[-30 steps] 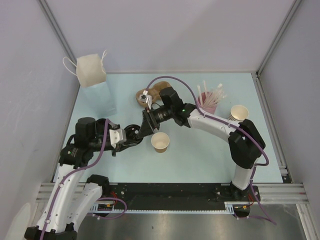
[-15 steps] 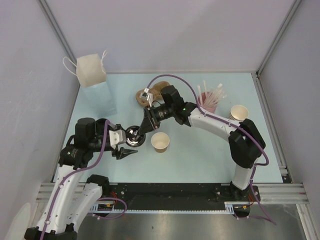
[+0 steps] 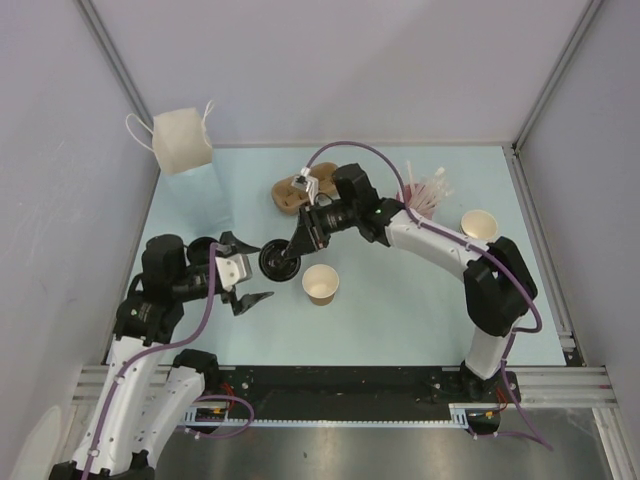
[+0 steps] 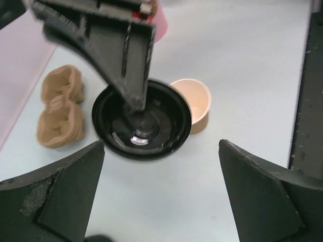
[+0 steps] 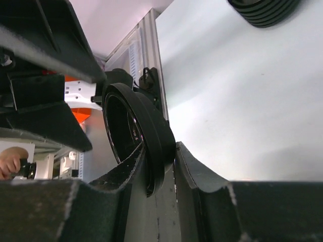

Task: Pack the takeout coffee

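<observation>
Right end effector (image 3: 292,252) is clamped on the rim of the black lid (image 3: 274,261), which it holds just left of the kraft paper cup (image 3: 320,284). The cup stands upright and open near the middle of the pale blue counter (image 3: 400,310). The left end effector (image 3: 248,271) faces the lid with its fingers spread wide, touching nothing. At the back are a white paper bag (image 3: 183,140), a pink cup of straws (image 3: 418,200) and a stack of tan cups (image 3: 478,225).

The lid (image 3: 278,261) just left of cup (image 3: 321,284), bag (image 3: 183,142) behind left, cup stack (image 3: 478,225) right
</observation>
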Robot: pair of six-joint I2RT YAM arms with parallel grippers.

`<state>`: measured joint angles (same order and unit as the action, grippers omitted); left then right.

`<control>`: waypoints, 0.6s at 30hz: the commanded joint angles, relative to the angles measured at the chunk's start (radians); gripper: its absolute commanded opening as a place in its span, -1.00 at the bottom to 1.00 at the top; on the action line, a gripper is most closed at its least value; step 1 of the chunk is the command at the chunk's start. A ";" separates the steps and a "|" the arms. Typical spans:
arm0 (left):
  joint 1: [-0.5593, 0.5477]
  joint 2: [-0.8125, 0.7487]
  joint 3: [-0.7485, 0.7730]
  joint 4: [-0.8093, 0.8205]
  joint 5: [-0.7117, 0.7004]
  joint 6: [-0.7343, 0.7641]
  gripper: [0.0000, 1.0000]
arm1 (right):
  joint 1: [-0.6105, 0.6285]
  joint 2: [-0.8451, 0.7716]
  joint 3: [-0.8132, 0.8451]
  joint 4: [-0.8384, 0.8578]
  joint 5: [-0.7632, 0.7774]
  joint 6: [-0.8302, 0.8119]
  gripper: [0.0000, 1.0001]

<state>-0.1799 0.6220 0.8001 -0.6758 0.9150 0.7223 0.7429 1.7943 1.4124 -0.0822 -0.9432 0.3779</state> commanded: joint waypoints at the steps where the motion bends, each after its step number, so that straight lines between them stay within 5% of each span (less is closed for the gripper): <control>1: 0.003 0.016 0.099 0.048 -0.108 0.034 0.99 | -0.062 -0.111 0.020 -0.027 0.004 -0.046 -0.51; 16: -0.081 0.133 0.070 0.475 -0.424 -0.001 0.99 | -0.286 -0.230 0.002 -0.123 -0.052 -0.157 -0.51; 18: -0.133 0.156 0.048 0.596 -0.624 0.011 0.99 | -0.307 -0.240 0.003 -0.126 -0.054 -0.166 -0.49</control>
<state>-0.2359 0.7567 0.8753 -0.3187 0.5411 0.7231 0.4656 1.6093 1.4120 -0.1810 -0.9672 0.2588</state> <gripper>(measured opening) 0.994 0.282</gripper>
